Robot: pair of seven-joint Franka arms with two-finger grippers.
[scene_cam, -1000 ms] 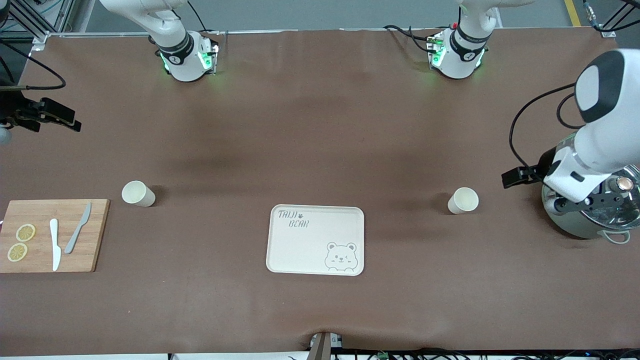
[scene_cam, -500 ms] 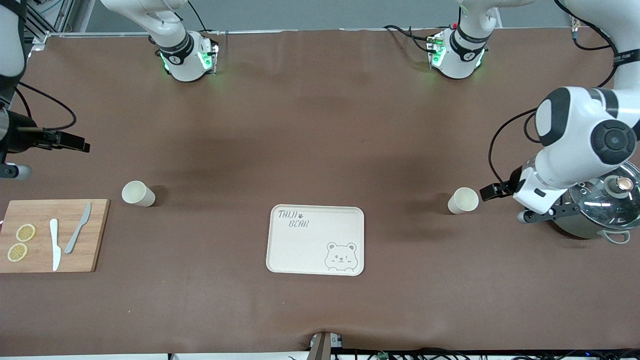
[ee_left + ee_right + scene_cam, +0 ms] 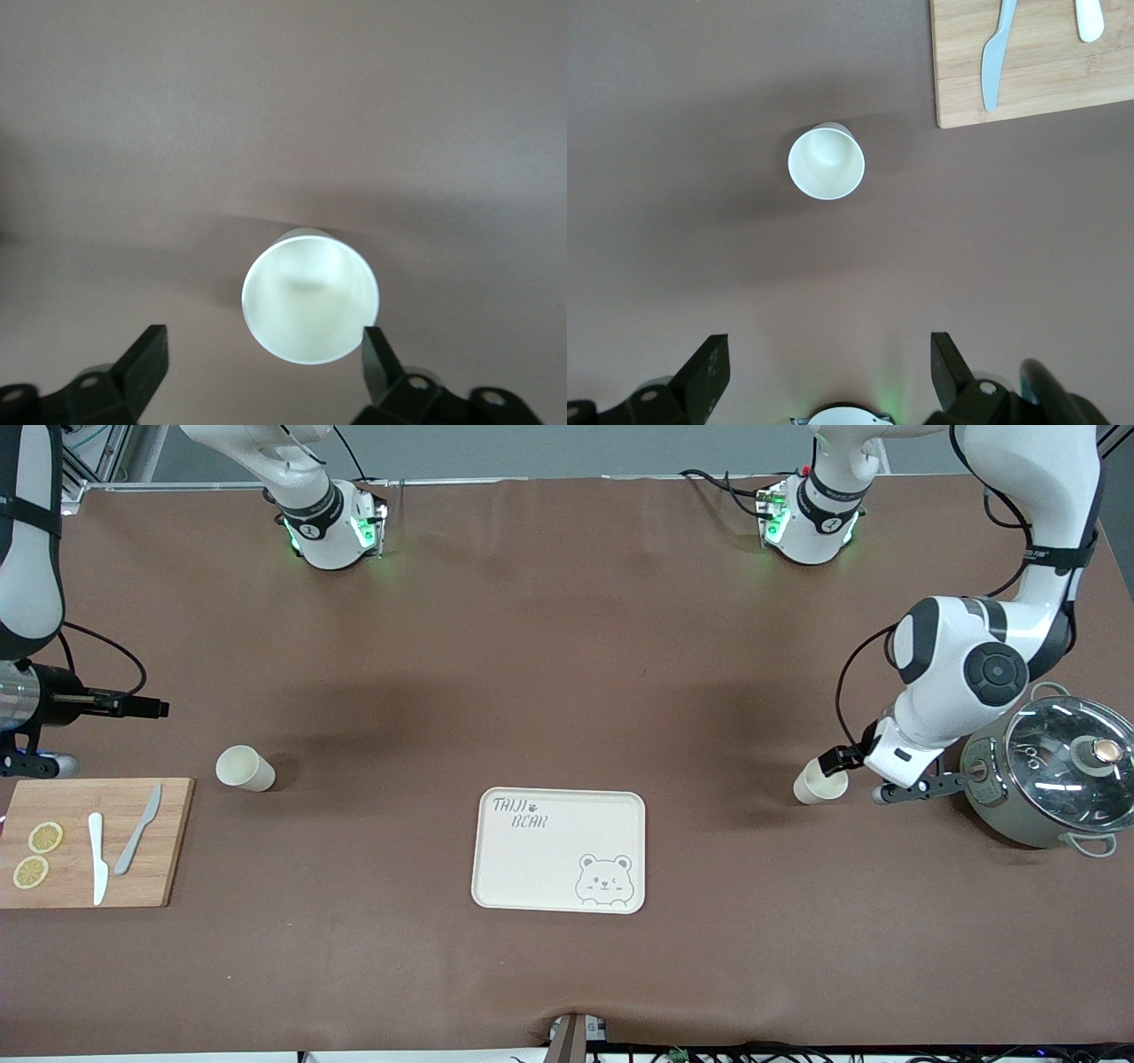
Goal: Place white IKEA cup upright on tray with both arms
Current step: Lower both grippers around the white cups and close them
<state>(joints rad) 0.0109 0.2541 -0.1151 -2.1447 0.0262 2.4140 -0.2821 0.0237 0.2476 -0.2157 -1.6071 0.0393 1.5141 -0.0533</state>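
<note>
The cream tray with the bear drawing lies at the table's middle, near the front camera. Two white cups stand upright on the table. One cup is toward the left arm's end; my left gripper is open right at it, and the left wrist view shows the cup's rim just ahead of the gripper. The other cup is toward the right arm's end. My right gripper is open and empty over bare table, apart from that cup; it also shows in its wrist view.
A wooden cutting board with two knives and lemon slices lies at the right arm's end, beside that cup; it also shows in the right wrist view. A pot with a glass lid stands at the left arm's end, close to the left arm.
My left gripper has swung from over the pot to the cup at its end. My right gripper has moved a little toward the other cup.
</note>
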